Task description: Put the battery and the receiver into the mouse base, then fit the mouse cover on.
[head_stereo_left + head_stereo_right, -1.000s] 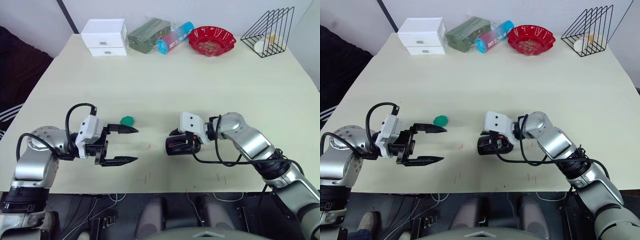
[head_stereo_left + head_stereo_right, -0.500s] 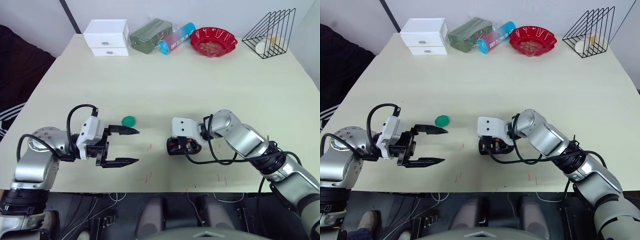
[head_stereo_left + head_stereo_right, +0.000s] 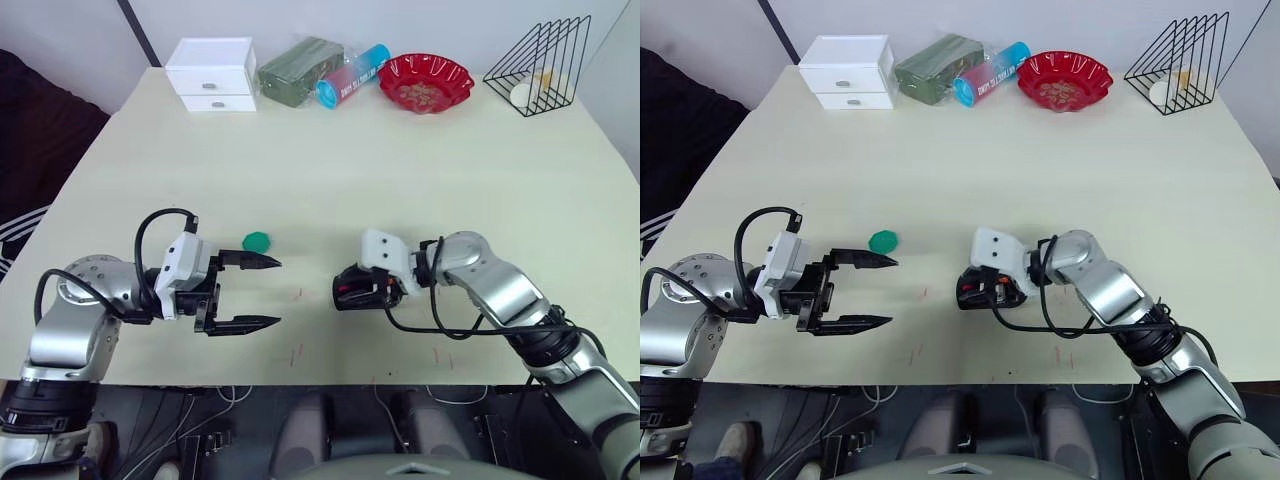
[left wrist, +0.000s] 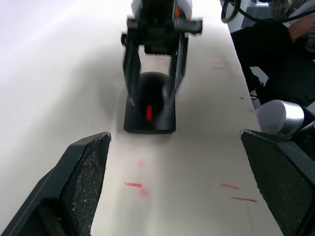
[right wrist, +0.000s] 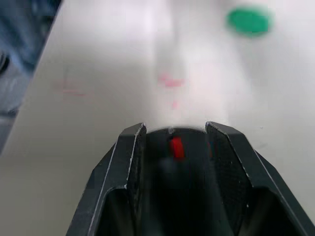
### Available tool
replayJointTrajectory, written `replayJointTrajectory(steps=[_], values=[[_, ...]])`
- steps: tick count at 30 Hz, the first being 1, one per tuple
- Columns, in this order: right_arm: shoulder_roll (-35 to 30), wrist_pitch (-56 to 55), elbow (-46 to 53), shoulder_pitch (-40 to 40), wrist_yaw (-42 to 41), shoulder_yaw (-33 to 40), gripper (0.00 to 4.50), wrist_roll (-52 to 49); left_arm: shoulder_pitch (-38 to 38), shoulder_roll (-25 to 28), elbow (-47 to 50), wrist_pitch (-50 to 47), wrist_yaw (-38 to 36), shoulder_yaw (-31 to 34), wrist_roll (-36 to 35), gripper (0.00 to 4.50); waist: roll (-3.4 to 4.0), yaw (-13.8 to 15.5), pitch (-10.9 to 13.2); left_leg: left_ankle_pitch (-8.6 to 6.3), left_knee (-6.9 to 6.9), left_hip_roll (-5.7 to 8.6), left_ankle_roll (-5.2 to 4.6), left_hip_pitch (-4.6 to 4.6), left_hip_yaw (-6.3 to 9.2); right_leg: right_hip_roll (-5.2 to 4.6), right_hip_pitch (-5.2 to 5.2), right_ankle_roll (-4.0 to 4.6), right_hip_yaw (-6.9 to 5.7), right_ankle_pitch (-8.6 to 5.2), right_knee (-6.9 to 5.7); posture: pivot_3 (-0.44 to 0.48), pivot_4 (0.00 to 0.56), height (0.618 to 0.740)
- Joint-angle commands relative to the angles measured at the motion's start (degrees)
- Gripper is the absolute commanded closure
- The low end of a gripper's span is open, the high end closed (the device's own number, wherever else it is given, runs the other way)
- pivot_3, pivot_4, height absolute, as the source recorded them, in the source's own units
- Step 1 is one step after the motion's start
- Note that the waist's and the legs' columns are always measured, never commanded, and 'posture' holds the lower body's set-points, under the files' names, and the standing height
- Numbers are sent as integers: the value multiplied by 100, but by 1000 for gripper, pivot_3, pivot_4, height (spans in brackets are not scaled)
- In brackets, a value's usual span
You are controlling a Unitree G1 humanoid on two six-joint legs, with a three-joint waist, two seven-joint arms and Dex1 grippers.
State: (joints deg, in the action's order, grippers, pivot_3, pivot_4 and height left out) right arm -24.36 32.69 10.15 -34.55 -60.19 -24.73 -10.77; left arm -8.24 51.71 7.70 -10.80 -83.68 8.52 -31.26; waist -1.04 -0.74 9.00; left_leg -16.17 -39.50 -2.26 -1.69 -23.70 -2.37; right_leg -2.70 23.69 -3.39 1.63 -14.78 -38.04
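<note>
The mouse base (image 3: 352, 290) sits clamped between the right claw's (image 3: 362, 290) fingers.

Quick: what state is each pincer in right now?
Left pincer: open, empty.
Right pincer: shut on the black plastic mouse with a red patch.

The mouse base (image 3: 355, 290) was black with a red mark; the cap (image 3: 257, 241) green; the bowl (image 3: 424, 80) red; the drawers (image 3: 210, 74) white.

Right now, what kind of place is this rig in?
Probably an indoor lab or test bench, not a home. A cream table with red pen marks stands against a plain wall, with staged props along its far edge: a white drawer box, a red bowl and a black wire rack.
</note>
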Motion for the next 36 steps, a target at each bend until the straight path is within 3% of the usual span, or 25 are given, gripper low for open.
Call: replayJointTrajectory(steps=[1, 11, 24, 30, 36], values=[[7, -267, 206, 138, -69, 451, 2470, -391, -66, 65, 103, 1, -15, 126, -107, 0, 0, -5, 0, 0, 0, -1, 0, 1, 1, 1, 0, 0, 0, 0, -1, 0, 150, 740], [42, -1488, -498, 925, -327, 1103, 2470, -815, -95, 68, 103, -6, -12, 120, -127, 0, 1, 1, 0, 0, 0, -1, 0, 1, 1, 1, -2, 0, -1, 0, 1, 0, 150, 740], [438, -3303, -2137, 1369, -539, 815, 2470, -274, 16, 65, 202, -14, 71, 207, -163, 0, 1, -5, 0, 1, 1, -1, 2, 6, -1, 1, -3, 0, 2, 0, -1, 0, 150, 740], [258, -3324, -1714, 1466, -367, 1235, 2470, -539, 108, -13, 151, -75, 290, 267, -148, 0, 1, -3, 0, 5, 1, -1, 8, 14, 0, 2, -8, 4, 2, 2, -8, 0, 150, 740], [-239, -3306, -938, 2099, -66, 2024, 2470, -884, 646, -331, 339, -309, 1173, 501, -111, 0, 4, 14, 2, 5, 1, -2, 9, 8, 20, -1, -6, 4, 3, 3, -4, 0, 150, 740]])
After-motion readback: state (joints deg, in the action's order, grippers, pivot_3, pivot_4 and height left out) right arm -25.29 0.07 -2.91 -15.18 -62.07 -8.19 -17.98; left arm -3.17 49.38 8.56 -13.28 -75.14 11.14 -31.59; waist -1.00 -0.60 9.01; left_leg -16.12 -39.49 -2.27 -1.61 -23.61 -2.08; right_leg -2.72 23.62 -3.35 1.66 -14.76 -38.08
